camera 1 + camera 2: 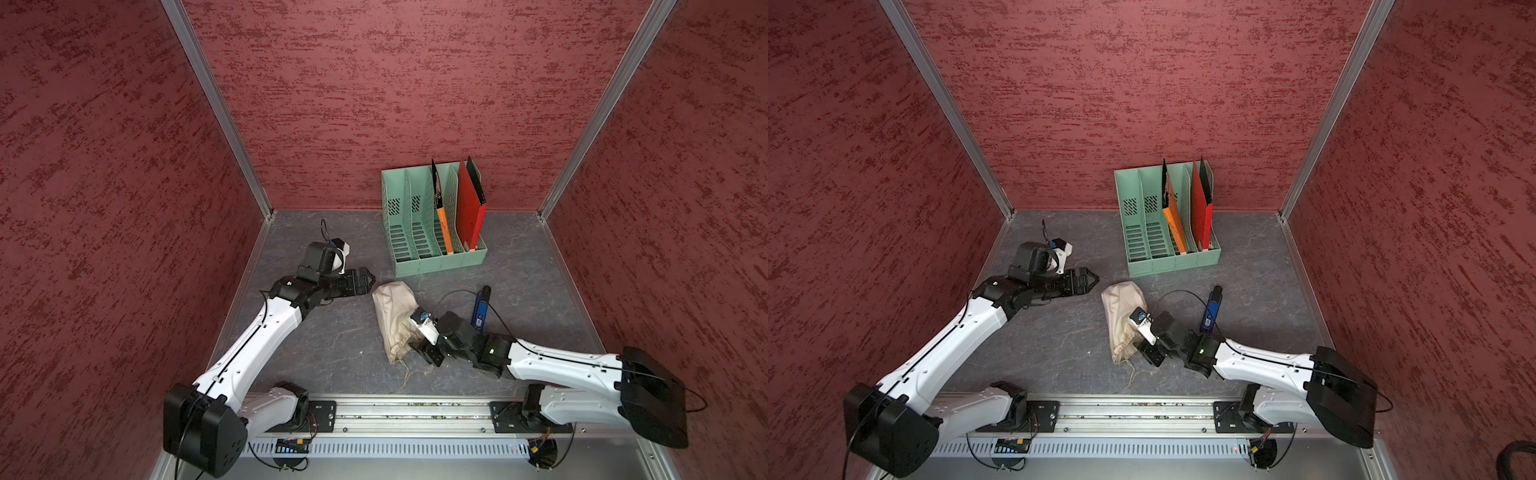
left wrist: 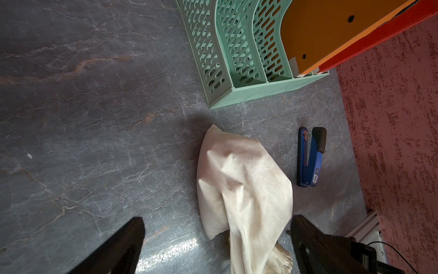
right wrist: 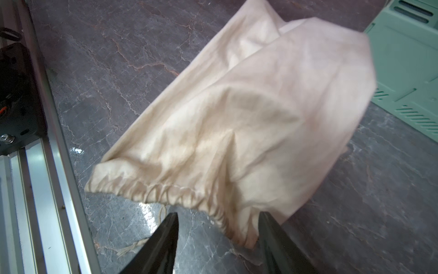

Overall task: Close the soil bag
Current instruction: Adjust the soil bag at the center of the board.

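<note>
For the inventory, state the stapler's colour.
The stapler is blue with a black tip, clearest in the left wrist view.

My left arm point(image 1: 253, 345) and right arm point(image 1: 561, 368) wear white shells dotted with screws, black joints, blocky black elbows and thin black cables; my left gripper point(image 1: 371, 282) is black.

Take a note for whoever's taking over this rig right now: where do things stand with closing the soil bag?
Left tool: open, empty, by the bag's far end.
Right tool: open, astride a corner of the gathered mouth, not clamped.
Soil bag: lying on the table, cord trailing loose.
Done: mouth only partly gathered.
To do: grip the cord, pull the mouth shut.
</note>
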`<state>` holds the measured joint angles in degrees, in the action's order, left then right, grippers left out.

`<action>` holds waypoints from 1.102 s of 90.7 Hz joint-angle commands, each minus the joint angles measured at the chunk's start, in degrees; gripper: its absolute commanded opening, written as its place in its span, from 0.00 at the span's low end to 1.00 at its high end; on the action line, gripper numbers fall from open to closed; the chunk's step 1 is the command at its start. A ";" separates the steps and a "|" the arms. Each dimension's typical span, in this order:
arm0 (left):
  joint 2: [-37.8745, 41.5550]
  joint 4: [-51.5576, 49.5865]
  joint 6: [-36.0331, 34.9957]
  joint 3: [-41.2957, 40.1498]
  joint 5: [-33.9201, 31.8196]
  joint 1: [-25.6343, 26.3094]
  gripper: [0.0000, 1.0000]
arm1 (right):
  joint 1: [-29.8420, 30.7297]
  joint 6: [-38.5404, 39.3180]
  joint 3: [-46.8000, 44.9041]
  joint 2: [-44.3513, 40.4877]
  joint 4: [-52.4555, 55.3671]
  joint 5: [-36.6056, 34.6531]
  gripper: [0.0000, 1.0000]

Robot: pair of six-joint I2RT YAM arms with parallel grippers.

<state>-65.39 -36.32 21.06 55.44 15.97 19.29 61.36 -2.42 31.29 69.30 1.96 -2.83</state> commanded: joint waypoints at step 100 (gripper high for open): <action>11.08 -10.16 -6.02 3.27 1.98 -0.02 1.00 | 2.35 4.73 18.30 -0.12 9.50 -10.62 0.00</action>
<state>-56.64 -44.25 17.19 55.81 16.34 18.70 63.33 0.38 44.25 71.22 6.44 -14.22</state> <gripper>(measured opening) 0.998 0.054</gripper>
